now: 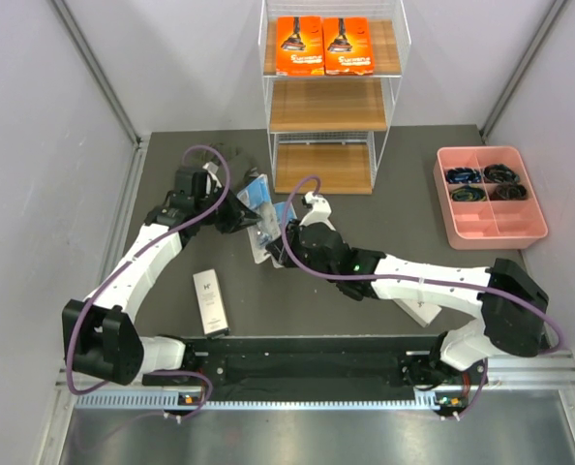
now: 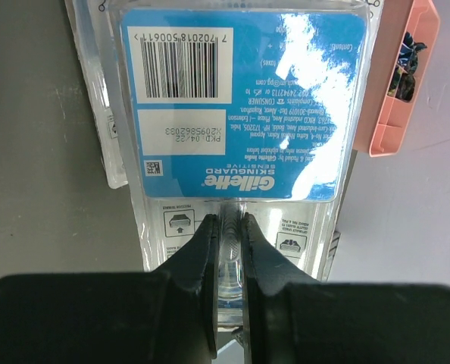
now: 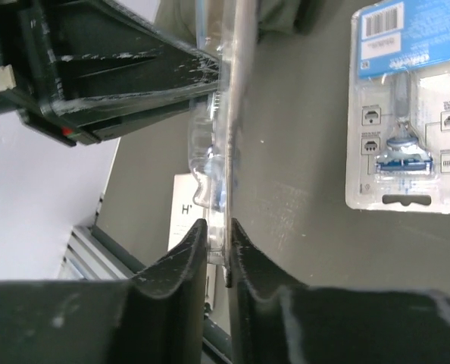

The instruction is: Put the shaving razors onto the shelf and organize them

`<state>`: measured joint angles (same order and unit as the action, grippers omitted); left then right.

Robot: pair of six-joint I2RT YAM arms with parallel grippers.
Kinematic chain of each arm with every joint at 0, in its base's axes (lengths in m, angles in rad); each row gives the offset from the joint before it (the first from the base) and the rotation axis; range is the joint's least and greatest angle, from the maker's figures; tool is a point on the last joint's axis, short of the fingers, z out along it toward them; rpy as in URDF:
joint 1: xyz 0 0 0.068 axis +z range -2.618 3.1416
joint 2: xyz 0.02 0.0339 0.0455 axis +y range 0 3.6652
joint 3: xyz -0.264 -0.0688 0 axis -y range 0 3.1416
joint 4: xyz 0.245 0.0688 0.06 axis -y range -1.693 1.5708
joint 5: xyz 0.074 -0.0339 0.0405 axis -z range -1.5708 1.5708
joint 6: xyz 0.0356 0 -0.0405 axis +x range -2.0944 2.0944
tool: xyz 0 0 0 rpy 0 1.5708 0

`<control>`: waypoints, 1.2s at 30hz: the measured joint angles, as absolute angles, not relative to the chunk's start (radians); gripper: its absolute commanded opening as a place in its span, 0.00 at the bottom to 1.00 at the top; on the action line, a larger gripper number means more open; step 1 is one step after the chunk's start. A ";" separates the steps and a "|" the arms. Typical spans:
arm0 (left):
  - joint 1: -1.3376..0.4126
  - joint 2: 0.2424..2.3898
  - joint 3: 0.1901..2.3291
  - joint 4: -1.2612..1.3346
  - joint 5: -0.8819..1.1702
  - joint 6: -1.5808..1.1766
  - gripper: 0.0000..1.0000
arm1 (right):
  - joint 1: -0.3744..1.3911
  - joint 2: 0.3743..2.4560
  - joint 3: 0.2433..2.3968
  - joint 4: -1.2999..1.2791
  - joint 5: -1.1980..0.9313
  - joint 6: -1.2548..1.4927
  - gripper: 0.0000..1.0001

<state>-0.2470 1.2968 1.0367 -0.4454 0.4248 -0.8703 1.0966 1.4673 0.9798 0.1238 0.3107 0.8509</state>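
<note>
So, white box [image 1: 209, 302]: lies flat on the dark table [image 1: 171, 174], left of centre and close to the arm bases, well apart from the shelf.
Left gripper [image 2: 226, 224]: jaws nearly together, pinching the clear lower end of a razor pack.
Held razor pack [image 2: 244, 98]: a blue card in a clear blister, lifted off the table in the middle, in front of the shelf. Its barcode side faces the left wrist camera.
Second razor pack [image 3: 403, 114]: the same kind, lying flat on the table just beside the held one, with the razor showing through the plastic.
Right gripper [image 3: 219, 227]: jaws drawn in to a narrow slit, clamped on the opposite edge of the held razor pack, so both arms grip it at once.
Shelf [image 1: 328, 105]: white wire frame with three wooden tiers, standing at the back.
Orange boxes [image 1: 299, 46]: two, side by side on the shelf's top tier.
Other white box [image 1: 421, 310]: on the table, partly hidden under the right arm.
Pink tray [image 1: 496, 221]: far right, with dark bundles [image 1: 484, 182] in its four small rear compartments; I cannot tell what they are.
</note>
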 measured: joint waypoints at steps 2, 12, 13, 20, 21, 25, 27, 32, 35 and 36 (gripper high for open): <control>-0.245 1.297 1.037 -0.445 0.427 -0.870 0.00 | 1.097 1.467 0.972 0.128 0.320 0.864 0.00; -0.245 1.297 1.036 -0.439 0.429 -0.866 0.31 | 1.097 1.467 0.967 0.134 0.333 0.887 0.00; -0.245 1.297 1.036 -0.439 0.430 -0.865 0.35 | 1.097 1.467 0.964 0.138 0.334 0.888 0.00; -0.245 1.290 1.036 -0.423 0.453 -0.857 0.67 | 1.097 1.466 0.941 0.134 0.336 0.894 0.00; -0.246 1.287 1.036 -0.421 0.454 -0.853 0.72 | 1.097 1.466 0.939 0.130 0.336 0.894 0.00; -0.246 1.271 1.038 -0.430 0.439 -0.818 0.87 | 1.097 1.465 0.935 0.117 0.336 0.894 0.00; -0.247 1.264 1.052 -0.464 0.404 -0.785 0.91 | 1.097 1.462 0.935 0.111 0.336 0.894 0.00; -0.247 1.242 1.120 -0.564 0.264 -0.684 0.97 | 1.097 1.450 0.935 0.102 0.336 0.894 0.00; -0.247 1.209 1.148 -0.612 0.172 -0.625 0.99 | 1.097 1.440 0.934 0.099 0.336 0.894 0.00; -0.247 1.196 1.150 -0.622 0.146 -0.611 0.99 | 1.097 1.436 0.931 0.100 0.336 0.894 0.00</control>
<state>-0.2466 1.1957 1.1496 -0.6216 0.1463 -0.6113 1.0969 1.4364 0.9310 0.0998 0.3359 0.8936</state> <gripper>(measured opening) 0.981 0.076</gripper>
